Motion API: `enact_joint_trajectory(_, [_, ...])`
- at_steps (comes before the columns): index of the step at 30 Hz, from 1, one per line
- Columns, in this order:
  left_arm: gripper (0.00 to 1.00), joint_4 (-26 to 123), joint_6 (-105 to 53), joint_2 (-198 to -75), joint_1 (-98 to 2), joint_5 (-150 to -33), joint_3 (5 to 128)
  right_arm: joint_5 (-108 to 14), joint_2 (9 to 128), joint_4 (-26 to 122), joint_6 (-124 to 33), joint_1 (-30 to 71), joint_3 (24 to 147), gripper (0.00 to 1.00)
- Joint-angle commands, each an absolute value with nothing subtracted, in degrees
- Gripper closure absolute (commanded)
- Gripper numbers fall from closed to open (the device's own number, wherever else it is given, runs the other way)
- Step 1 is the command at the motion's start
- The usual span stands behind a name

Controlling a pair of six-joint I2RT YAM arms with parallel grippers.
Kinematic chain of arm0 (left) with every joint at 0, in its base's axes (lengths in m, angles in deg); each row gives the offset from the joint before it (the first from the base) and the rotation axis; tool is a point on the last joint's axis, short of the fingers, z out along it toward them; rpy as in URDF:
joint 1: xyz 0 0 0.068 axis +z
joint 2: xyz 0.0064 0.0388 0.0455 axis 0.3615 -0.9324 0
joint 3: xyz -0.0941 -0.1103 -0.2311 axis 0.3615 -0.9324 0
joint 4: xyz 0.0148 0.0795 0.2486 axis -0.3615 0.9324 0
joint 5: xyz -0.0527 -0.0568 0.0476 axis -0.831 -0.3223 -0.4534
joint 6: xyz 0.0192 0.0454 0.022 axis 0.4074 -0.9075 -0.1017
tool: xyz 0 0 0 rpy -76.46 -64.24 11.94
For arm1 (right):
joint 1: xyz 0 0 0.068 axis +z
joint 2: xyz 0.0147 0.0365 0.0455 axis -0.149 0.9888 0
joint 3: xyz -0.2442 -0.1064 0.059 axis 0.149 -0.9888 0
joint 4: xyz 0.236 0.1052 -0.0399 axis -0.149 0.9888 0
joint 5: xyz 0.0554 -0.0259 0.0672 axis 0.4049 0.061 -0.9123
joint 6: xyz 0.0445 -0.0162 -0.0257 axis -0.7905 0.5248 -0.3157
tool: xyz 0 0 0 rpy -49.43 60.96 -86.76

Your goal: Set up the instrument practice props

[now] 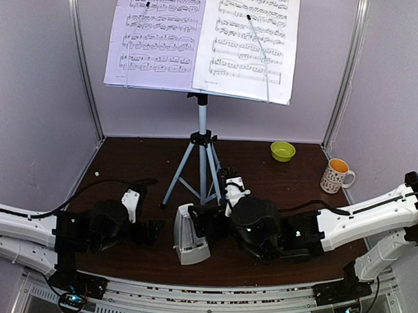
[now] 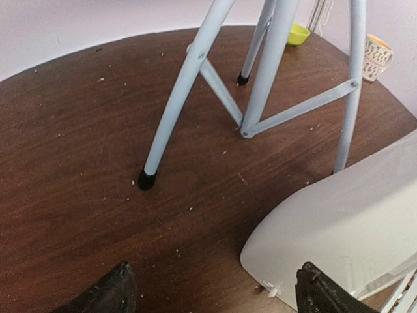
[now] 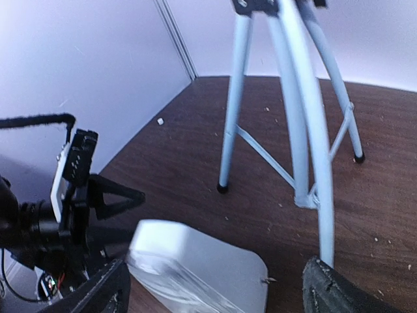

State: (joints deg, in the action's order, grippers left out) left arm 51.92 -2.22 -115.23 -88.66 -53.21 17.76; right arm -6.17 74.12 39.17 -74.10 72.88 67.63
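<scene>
Right gripper (image 3: 221, 290) stands wide: both dark fingertips sit at the bottom corners of its wrist view, with nothing clamped between them. Just under and ahead of the jaws is the metronome (image 3: 195, 274), a smooth, matte, pale-grey shell with rounded corners. Whether its front cover is on cannot be told.

From above, the metronome is near the front edge of the table (image 1: 126, 167), between the two arms and just short of the tripod (image 1: 198, 170). Left gripper (image 2: 218, 297) is also wide, over bare wood, with the pale shell off to its right.

Step in hand, as judged: taking hold of the metronome to stand it properly.
- Close across the flat flanks, low down. The tapered, slick shell looks likely to slip out of a high pinch.
- One tripod leg runs just beside the right fingertip. A knock there would likely shake the music stand (image 1: 202, 108).
- The left claw could steady the base.

Both sheet-music pages (image 1: 199, 39) already lie side by side on the stand's desk at back centre. Bowl (image 1: 283, 151) and mug (image 1: 337, 176) sit at rear right, well apart.
</scene>
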Motion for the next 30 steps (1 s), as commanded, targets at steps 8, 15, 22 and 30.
enact_joint_trajectory(8, [0.31, 43.93, -2.44, -133.14, -81.79, -72.51, 22.46, -26.83, 58.55, 26.44, -69.96, 66.35, 39.87, 0.34])
enact_joint_trajectory(15, [0.47, 38.47, -5.91, -143.86, -78.04, -76.72, 30.12, -31.41, 61.23, 23.2, -69.19, 62.73, 36.32, 0.62])
enact_joint_trajectory(22, [0.5, 35.97, -6.23, -139.93, -76.39, -77.46, 27.94, -37.3, 68.67, 19.98, -65.66, 61.66, 38.2, 0.75])
enact_joint_trajectory(30, [0.26, 44.46, -6.13, -125.23, -79.2, -69.27, 24.97, -41.07, 76.78, 16.52, -66.67, 62.41, 43.46, 0.83])
